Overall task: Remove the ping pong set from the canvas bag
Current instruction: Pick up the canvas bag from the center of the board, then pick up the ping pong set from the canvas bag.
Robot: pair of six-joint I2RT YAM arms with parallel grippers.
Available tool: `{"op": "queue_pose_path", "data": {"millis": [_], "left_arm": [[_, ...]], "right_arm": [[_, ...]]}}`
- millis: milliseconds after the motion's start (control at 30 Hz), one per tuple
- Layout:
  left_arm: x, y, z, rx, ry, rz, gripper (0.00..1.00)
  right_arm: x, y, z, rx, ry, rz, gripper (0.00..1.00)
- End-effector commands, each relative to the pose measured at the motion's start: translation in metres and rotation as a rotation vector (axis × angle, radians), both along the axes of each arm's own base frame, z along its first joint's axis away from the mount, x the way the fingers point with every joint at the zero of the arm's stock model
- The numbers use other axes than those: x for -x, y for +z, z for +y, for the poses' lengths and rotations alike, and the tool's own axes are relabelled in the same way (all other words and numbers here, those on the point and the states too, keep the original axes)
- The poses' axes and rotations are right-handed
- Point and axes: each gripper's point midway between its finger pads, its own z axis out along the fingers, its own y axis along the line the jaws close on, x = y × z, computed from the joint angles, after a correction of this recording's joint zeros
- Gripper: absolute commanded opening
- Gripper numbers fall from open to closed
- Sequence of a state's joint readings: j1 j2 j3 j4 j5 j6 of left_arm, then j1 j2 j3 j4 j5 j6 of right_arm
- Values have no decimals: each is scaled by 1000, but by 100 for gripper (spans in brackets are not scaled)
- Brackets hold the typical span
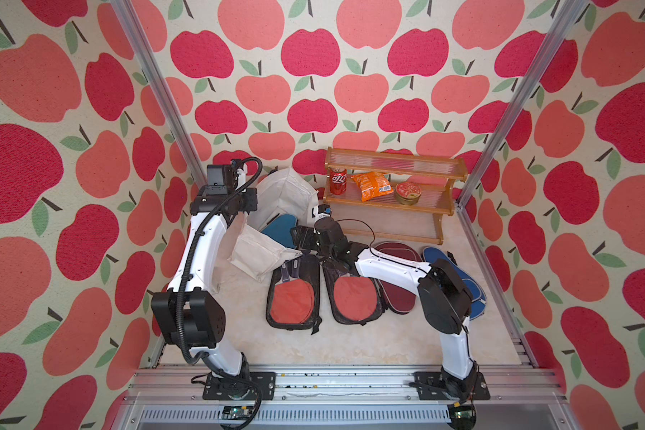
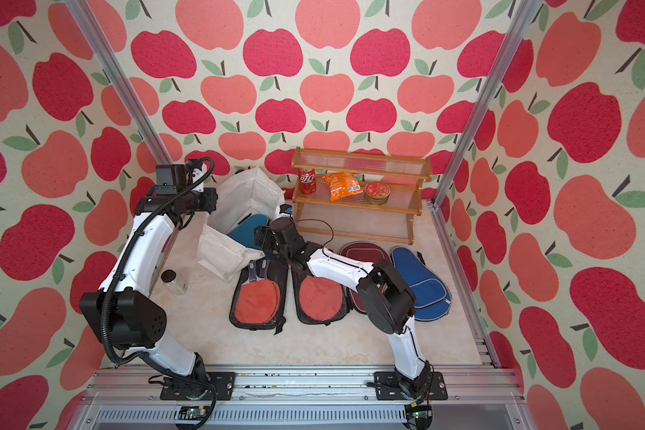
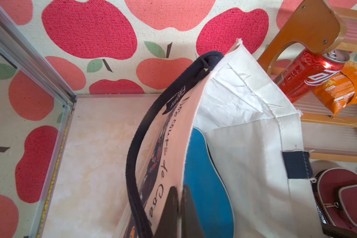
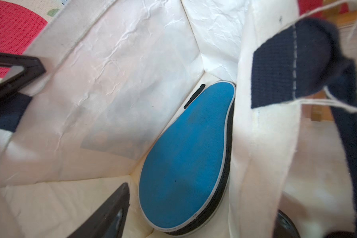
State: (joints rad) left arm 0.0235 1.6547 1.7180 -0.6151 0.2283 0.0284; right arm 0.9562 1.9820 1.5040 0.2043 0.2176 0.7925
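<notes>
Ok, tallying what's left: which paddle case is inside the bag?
The teal-blue cover, inside the canvas bag; the two clear cases, maroon cover and dark blue cover lie outside.

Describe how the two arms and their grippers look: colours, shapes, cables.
Both arms have white shell links with chunky black joint housings. The left arm carries a thick black corrugated cable; the right arm a thin black wire. The left gripper and right gripper have dark, flat, tapering fingers.
</notes>
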Motion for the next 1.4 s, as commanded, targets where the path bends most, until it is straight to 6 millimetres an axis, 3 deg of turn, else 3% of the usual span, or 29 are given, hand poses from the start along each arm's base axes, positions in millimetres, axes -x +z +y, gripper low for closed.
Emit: {"op": "queue_pose_path", "data": {"millis": [0,167,400,567,800,967,1167,1367], "left_arm": [[0,52,-4,-5,-45,-178,0],[-5,50,-4,-3,-38,-186,0],[-12,59,-11,-58,-48,-234,0],[-15,77,-13,-101,-63,-300,0],[-2,104,-25,-133,-89,-416,0],[12,113,-35,-140,-93,-468,0],[25,108,-50,-158,-105,-485,0],[30,100,-55,-163,-102,-475,0]], "right_arm": [[-1,17,-20,18,-65,-116,80],[9,29,-29,-109,-35,-164,80],[14,69,-11,-300,84,-238,80],[17,75,-4,-297,115,-208,80],[22,46,3,-198,145,-18,78],[21,29,18,-202,161,130,76],[6,-16,30,-254,80,343,77],[-10,-62,20,-156,-81,469,79]]}}
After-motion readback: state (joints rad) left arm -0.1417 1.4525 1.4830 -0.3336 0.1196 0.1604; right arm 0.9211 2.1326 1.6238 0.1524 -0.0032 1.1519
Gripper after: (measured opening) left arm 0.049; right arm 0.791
